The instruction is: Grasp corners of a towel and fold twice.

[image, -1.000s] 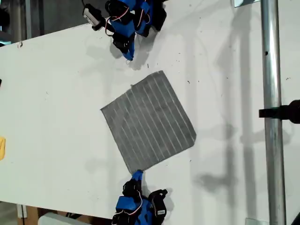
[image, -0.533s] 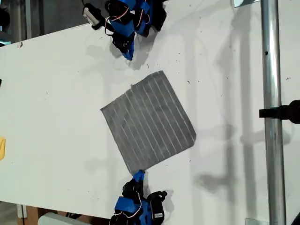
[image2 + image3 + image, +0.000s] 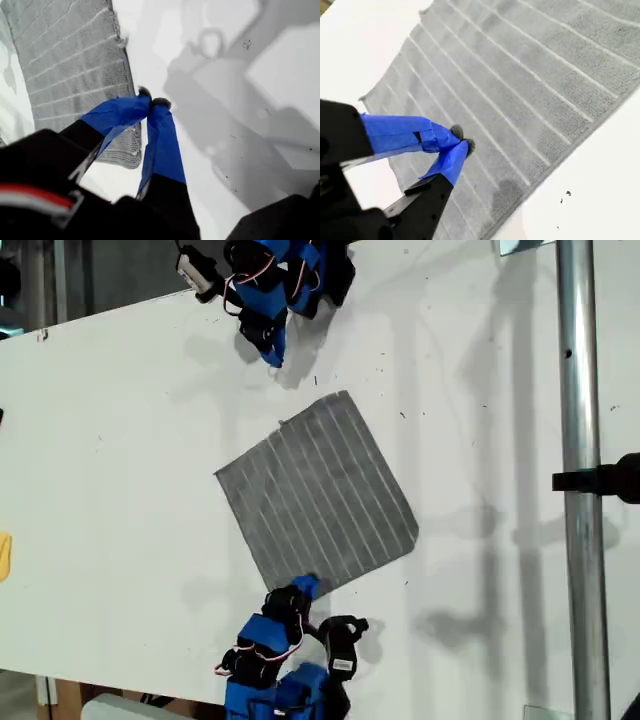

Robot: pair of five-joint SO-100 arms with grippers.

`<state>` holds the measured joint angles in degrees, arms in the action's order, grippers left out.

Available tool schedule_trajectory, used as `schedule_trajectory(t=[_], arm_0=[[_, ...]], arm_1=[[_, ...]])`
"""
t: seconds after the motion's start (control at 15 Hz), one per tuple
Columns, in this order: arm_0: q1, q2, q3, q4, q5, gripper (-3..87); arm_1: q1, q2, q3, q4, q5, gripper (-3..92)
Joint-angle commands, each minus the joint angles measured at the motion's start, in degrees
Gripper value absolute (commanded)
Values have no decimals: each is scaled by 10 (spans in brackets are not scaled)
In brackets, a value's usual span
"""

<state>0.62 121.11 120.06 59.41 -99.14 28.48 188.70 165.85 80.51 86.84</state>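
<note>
Grey striped towel (image 3: 317, 498) lies flat on the white table (image 3: 120, 440). My second gripper (image 3: 462, 139) hangs over its edge, tips pressed together, grasping nothing. My first gripper (image 3: 153, 104), likewise clenched and empty, sits just beside a towel edge.

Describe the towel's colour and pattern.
The towel is grey with thin pale parallel stripes, clearest in the second wrist view.

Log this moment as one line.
grey striped towel: flat, unfolded | my first gripper: shut, beside towel edge | my second gripper: shut, over towel
</note>
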Motion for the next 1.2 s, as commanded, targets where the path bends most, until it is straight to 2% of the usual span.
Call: schedule_trajectory(t=[0.0, 0.2, 0.4, 0.53, 0.67, 0.73, 0.93, 1.13], arm_0=[[47, -117, -189, 36, 11, -29], [69, -269, -372, 120, 45, -29], [70, -294, -394, 120, 54, -29], [68, -294, -389, 127, 55, -29], [66, -300, -388, 120, 62, -29], [66, -304, -390, 120, 64, -29], [68, -312, -393, 121, 67, -29], [72, -318, -395, 127, 56, -29]], arm_1=[[-30, 1, -29, -60, -28, -3], [-99, -85, -144, -60, -108, -3], [-186, -246, -277, -22, -177, -3], [-244, -282, -311, 31, -175, -2], [-296, -339, -314, 34, -178, 52], [-327, -396, -338, 33, -183, 115], [-348, -594, -458, 30, -187, 246], [-347, -661, -451, -16, -197, 230]])
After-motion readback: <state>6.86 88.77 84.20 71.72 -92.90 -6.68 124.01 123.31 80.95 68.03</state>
